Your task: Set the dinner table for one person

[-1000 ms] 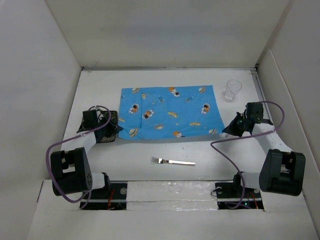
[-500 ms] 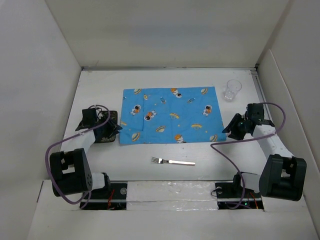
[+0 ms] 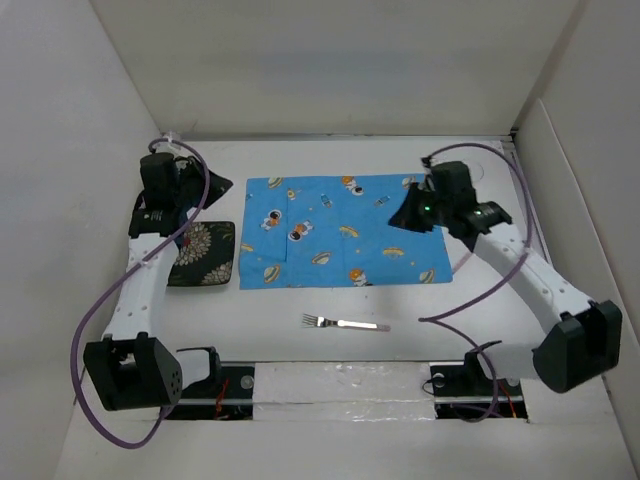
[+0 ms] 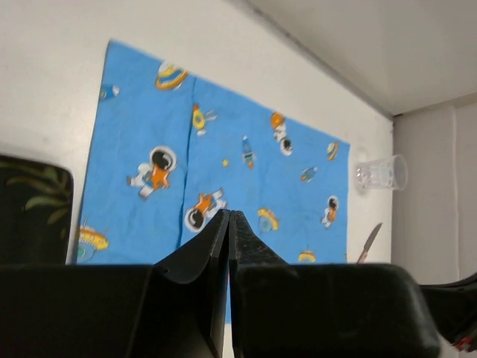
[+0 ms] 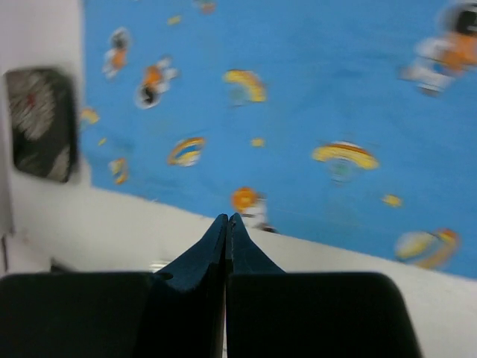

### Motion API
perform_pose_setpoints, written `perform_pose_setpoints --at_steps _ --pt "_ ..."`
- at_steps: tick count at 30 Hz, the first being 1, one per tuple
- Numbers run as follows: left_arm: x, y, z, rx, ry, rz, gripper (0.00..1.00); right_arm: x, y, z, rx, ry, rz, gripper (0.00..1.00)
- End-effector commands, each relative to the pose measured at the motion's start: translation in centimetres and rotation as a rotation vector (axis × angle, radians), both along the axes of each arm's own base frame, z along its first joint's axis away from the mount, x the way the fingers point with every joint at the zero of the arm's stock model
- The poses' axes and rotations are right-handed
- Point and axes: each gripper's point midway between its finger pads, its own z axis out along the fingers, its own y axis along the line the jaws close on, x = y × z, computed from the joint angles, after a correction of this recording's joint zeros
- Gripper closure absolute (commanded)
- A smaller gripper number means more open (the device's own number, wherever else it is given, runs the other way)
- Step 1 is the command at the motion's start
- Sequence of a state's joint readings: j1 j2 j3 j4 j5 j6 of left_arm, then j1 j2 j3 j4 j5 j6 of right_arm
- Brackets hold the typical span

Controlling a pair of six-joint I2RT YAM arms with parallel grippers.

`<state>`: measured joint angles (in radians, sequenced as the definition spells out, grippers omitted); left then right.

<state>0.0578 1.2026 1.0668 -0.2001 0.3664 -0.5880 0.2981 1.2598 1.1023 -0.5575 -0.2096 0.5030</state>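
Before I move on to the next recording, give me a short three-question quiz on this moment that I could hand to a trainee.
1. True or false: the fork lies on the blue mat.
2. What sits just left of the mat? A) a spoon B) a dark patterned plate C) a bottle
3. Fill in: the left gripper and the right gripper are both ____, holding nothing.
Key: 1 false, it lies on the bare table, between the mat and the arm bases. 2 B. 3 shut.
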Motion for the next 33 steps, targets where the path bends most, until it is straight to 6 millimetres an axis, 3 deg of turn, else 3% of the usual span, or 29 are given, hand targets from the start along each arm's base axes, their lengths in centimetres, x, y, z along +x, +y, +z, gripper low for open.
perform_pose_setpoints --at_steps 1,2,3,4,5,6,7,8,9,10,11,12,13,14,15,16,17,18,19,20,21,22,23,25,33 --pt "0.2 0.1 5.2 0.020 -0.114 -0.004 1.00 1.6 8.7 3.8 0.141 -0.122 0.167 1.00" --pt "0.4 0.2 6.6 0.032 -0.145 0.000 1.00 1.3 13.0 4.2 0.198 -0.126 0.258 1.00" --pt "0.3 0.2 6.7 0.039 -0.148 -0.002 1.00 0.7 14.5 2.4 0.182 -0.082 0.291 1.00" --pt "0.5 0.4 8.5 0.051 -0.191 0.002 1.00 1.3 17.1 4.3 0.238 -0.129 0.327 1.00" --pt "0.8 0.5 9.8 0.067 -0.227 0.003 1.00 1.0 19.1 4.2 0.263 -0.118 0.378 1.00" --pt "1.0 0.7 11.0 0.106 -0.261 -0.009 1.00 0.5 22.0 1.7 0.257 -0.061 0.431 1.00" --pt "1.2 0.7 14.2 0.136 -0.327 -0.005 1.00 1.0 24.3 3.6 0.303 -0.093 0.455 1.00" --pt "1.6 0.8 14.5 0.163 -0.315 -0.004 0.99 0.9 26.0 3.3 0.319 -0.082 0.484 1.00" --pt "1.7 1.9 17.3 0.262 -0.374 0.057 0.94 0.6 28.4 0.4 0.313 -0.019 0.504 1.00" --pt "1.4 0.1 17.0 0.299 -0.349 0.025 0.93 0.7 29.9 0.2 0.328 -0.012 0.519 0.99" --pt "1.8 -0.3 16.7 0.334 -0.333 0.030 0.91 1.2 31.7 1.7 0.356 -0.039 0.541 0.93" --pt "1.7 -0.6 16.6 0.355 -0.323 0.031 0.87 0.9 33.7 -1.3 0.339 0.015 0.548 0.80" --pt "1.4 -0.5 15.7 0.365 -0.283 0.022 0.86 1.1 34.6 -1.8 0.336 0.025 0.543 0.73" --pt "0.8 -0.7 15.5 0.358 -0.281 0.012 0.84 1.6 36.1 -0.4 0.361 -0.005 0.548 0.67" --pt "0.2 -0.7 15.1 0.359 -0.276 0.002 0.78 1.7 36.9 -1.1 0.366 0.012 0.537 0.59" --pt "-0.4 -0.9 13.2 0.358 -0.244 -0.019 0.75 2.1 37.7 -3.9 0.334 0.047 0.517 0.56" --pt "-1.7 -0.9 13.2 0.356 -0.254 -0.024 0.73 1.7 38.6 -4.3 0.333 0.052 0.525 0.54" --pt "-2.3 -1.2 12.6 0.351 -0.241 -0.040 0.71 1.8 39.7 -3.4 0.351 0.031 0.535 0.52" --pt "-3.0 -1.6 10.7 0.349 -0.196 -0.060 0.70 1.3 40.5 -5.9 0.325 0.074 0.535 0.51" --pt "-4.0 -2.2 10.8 0.340 -0.200 -0.067 0.69 1.7 40.8 -6.3 0.319 0.076 0.526 0.51" --pt "-5.0 -4.4 10.5 0.330 -0.204 -0.123 0.66 1.5 41.9 -5.2 0.329 0.049 0.532 0.50" --pt "-5.4 -5.3 9.5 0.325 -0.184 -0.144 0.65 1.5 42.1 -6.0 0.298 0.058 0.509 0.49" --pt "-5.9 -6.1 9.6 0.305 -0.189 -0.168 0.65 1.2 42.6 -7.8 0.278 0.078 0.509 0.49" --pt "-6.4 -7.3 9.7 0.258 -0.190 -0.208 0.64 1.6 43.2 -7.6 0.300 0.089 0.487 0.49" --pt "-7.4 -8.3 11.4 0.264 -0.234 -0.222 0.64 1.5 44.1 -11.9 0.277 0.179 0.434 0.50"
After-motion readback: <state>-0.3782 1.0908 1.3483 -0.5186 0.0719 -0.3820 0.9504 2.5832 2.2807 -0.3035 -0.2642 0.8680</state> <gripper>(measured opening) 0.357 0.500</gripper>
